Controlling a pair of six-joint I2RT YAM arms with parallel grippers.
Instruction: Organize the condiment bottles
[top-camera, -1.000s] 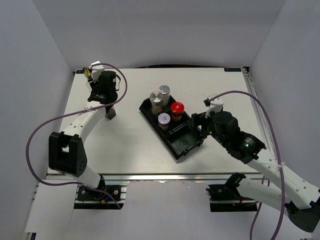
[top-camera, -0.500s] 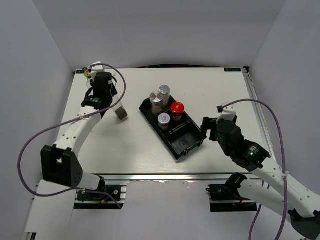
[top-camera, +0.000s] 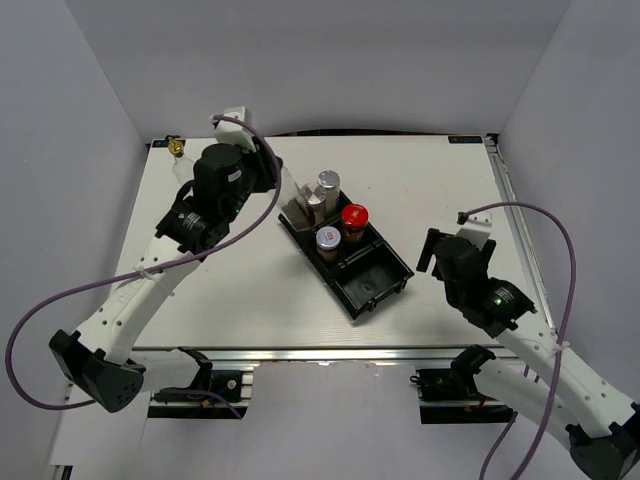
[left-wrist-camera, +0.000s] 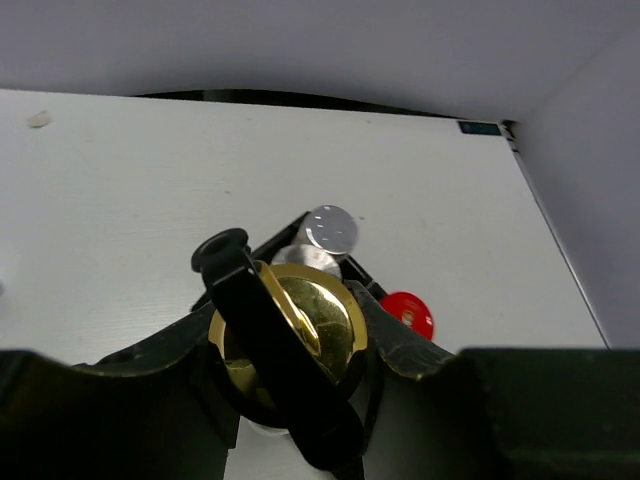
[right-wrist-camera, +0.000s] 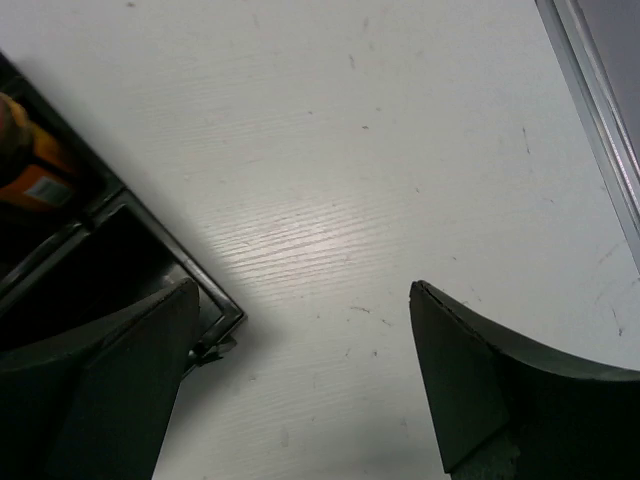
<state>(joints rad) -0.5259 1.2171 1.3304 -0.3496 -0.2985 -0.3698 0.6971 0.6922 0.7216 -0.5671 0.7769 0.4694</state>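
My left gripper (top-camera: 283, 193) is shut on a clear glass bottle (top-camera: 296, 211) and holds it at the far end of the black tray (top-camera: 390, 262). In the left wrist view its gold spout (left-wrist-camera: 305, 325) fills the gap between my fingers. In the tray stand two silver-capped shakers (top-camera: 328, 183) (top-camera: 313, 200), a red-capped jar (top-camera: 354, 215) and a white-and-red-lidded jar (top-camera: 328, 240). A second gold-spouted bottle (top-camera: 177, 150) stands at the far left corner. My right gripper (top-camera: 432, 256) is open and empty, just right of the tray's near end.
The tray's near compartment (top-camera: 368, 283) holds nothing. In the right wrist view the tray's corner (right-wrist-camera: 215, 315) lies by my left finger, with bare table between the fingers. The table's right edge rail (top-camera: 515, 215) runs close to the right arm.
The left arm swung from the far left corner rightward with the bottle to the tray's far end. The right gripper pulled back from the tray toward the near right.
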